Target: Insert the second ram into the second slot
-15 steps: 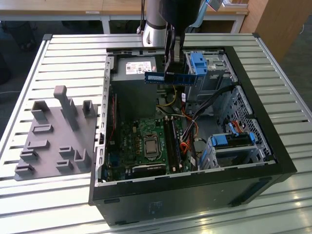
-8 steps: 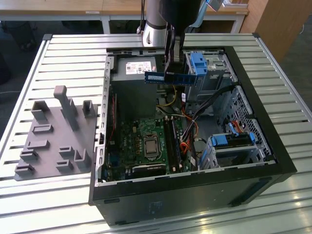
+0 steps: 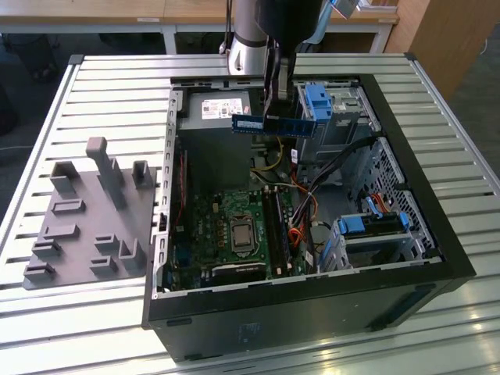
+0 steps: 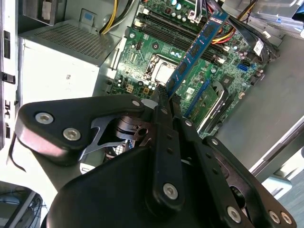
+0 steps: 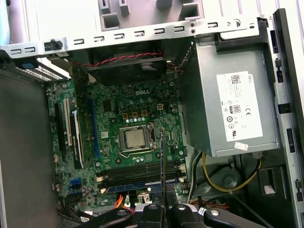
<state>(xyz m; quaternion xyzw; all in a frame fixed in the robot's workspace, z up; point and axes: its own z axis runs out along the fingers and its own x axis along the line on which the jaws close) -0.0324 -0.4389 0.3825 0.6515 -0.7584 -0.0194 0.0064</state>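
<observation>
**Second stick held high over the open case**

At nine o'clock of the computer case, a grey fixture plate lies on the slatted worktop. At the case's twelve o'clock, the end effector is pinched closed on the second ram, which hangs level and well above the motherboard. The black memory slots lie at six o'clock from it. I'd call this the carrying stage, with nothing touching a slot. Seating calls for the stick's edge to line up along the empty slot beside the seated blue stick.
</observation>
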